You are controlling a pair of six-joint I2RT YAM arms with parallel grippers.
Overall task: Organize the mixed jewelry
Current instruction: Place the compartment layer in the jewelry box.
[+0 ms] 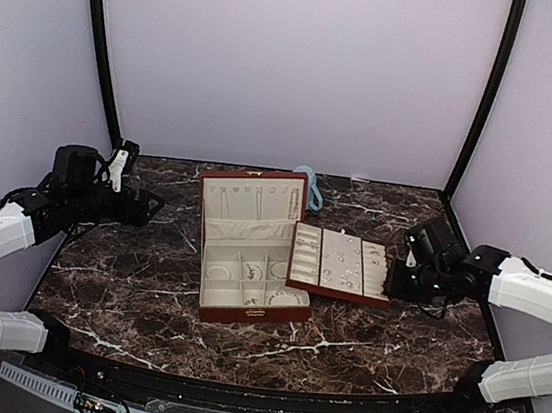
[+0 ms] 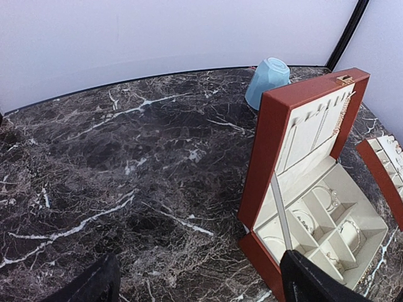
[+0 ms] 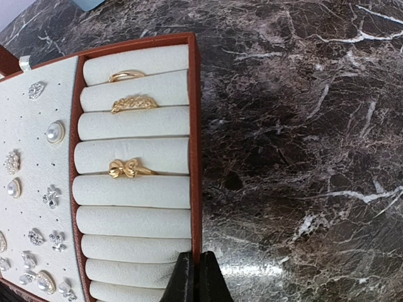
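The mixed jewelry lies in the flat cream-lined tray (image 1: 337,293): small silvery studs (image 3: 50,196) on its pinhole panel and three gold rings (image 3: 123,168) in its ring rolls. My right gripper (image 3: 195,277) is shut, its fingertips pinching the tray's brown right edge (image 3: 196,126); it sits at the tray's right side (image 1: 395,280). The reddish-brown box (image 1: 248,315) stands open left of the tray, with bracelets (image 2: 349,229) in its compartments. My left gripper (image 2: 201,290) is open and holds nothing, hovering over bare marble left of the box (image 2: 277,145).
A light-blue mug (image 2: 267,78) lies behind the box near the back wall. The box's raised lid (image 1: 252,199) holds hanging chains. Dark marble tabletop (image 1: 126,279) spreads to the left and front; black frame posts (image 1: 103,54) rise at the back corners.
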